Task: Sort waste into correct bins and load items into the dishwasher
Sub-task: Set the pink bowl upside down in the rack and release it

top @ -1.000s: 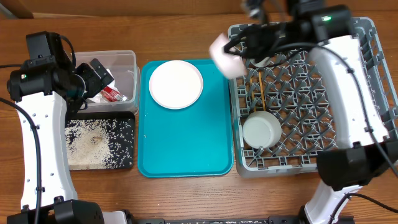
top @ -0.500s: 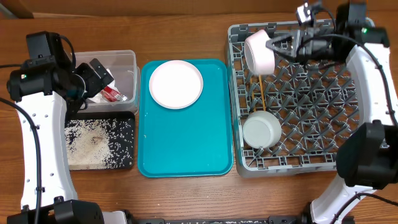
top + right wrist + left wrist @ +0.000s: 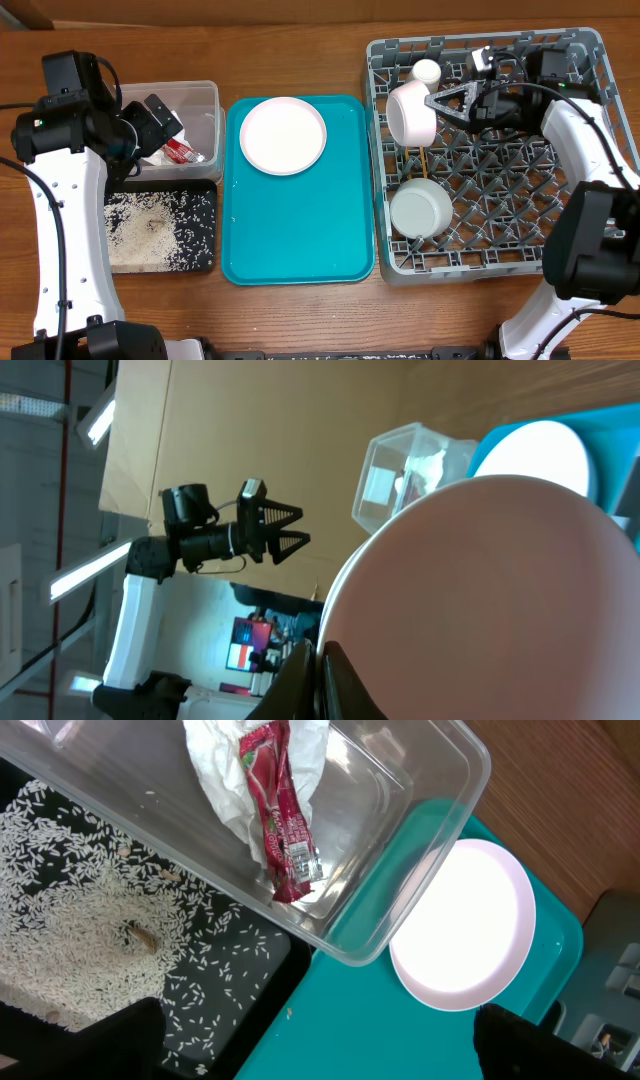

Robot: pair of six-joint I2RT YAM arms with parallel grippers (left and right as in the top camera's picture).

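Observation:
My right gripper [image 3: 437, 103] is shut on the rim of a white bowl [image 3: 410, 112], held on its side over the back left of the grey dishwasher rack [image 3: 590, 150]. In the right wrist view that bowl [image 3: 500, 600] fills the lower right of the frame, and the fingers [image 3: 335, 680] pinch its edge. A small white cup [image 3: 427, 71], a second white bowl [image 3: 420, 208] and wooden chopsticks [image 3: 423, 160] are in the rack. The white plate [image 3: 283, 135] lies on the teal tray [image 3: 300, 240]. My left gripper [image 3: 158, 125] hangs open over the clear tub [image 3: 205, 105], nothing between its fingers.
The clear tub [image 3: 400, 870] holds the crumpled napkin [image 3: 220, 770] and the red sauce packet [image 3: 280, 820]. In front of it the black tray [image 3: 205, 262] carries scattered rice [image 3: 150, 225]. Bare wooden table surrounds the tub, trays and rack.
My right arm carried the white bowl from above the rack's left edge further over the rack and lowered it toward the back left pegs. The small cup has come into sight. The left arm stayed still.

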